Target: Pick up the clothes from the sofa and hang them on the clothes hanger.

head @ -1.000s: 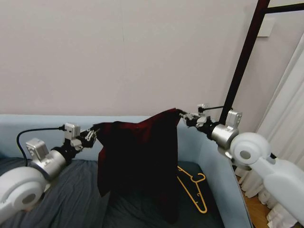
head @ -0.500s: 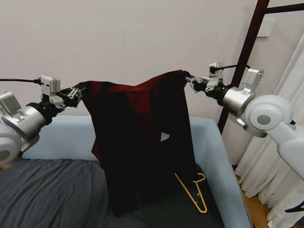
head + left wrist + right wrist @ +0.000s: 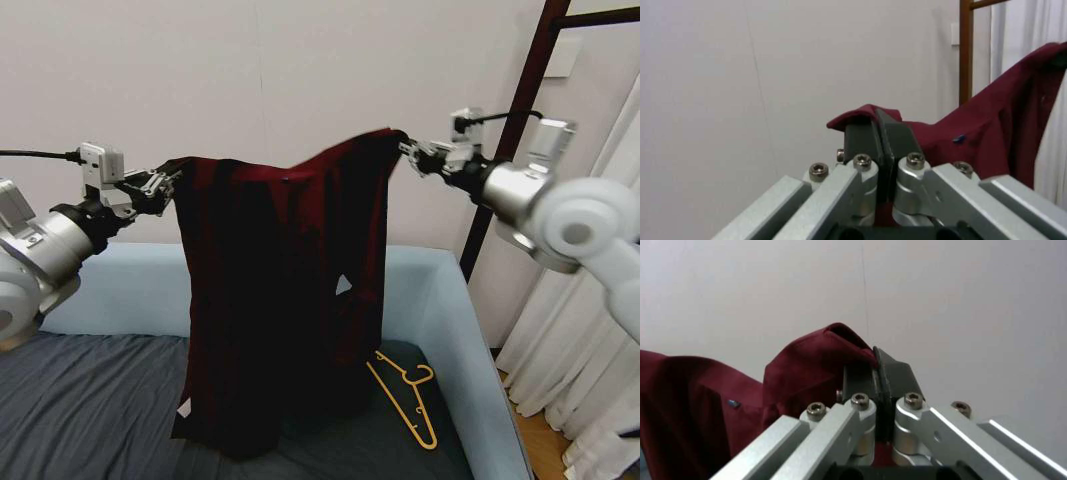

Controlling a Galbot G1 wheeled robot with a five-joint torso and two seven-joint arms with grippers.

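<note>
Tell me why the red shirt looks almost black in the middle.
Head view: the shirt shades its middle with folds; its top edge catches light. Left wrist view: cloth at the left gripper looks brighter red. Right wrist view: likewise at the right gripper.

- The left gripper (image 3: 165, 185) has come up from just above the grey seat cushion (image 3: 90, 400) to well above the sofa backrest (image 3: 110, 290), a corner of the cloth pinched in it.
- The right gripper (image 3: 408, 150) has climbed too, and the two now stand farther apart.
- The dark red garment (image 3: 280, 300) hung low between the grippers with its lower folds on the seat. Now it hangs spread between them like a curtain.
- Its top edge has gone from a gentle slope to a shallow sag.
</note>
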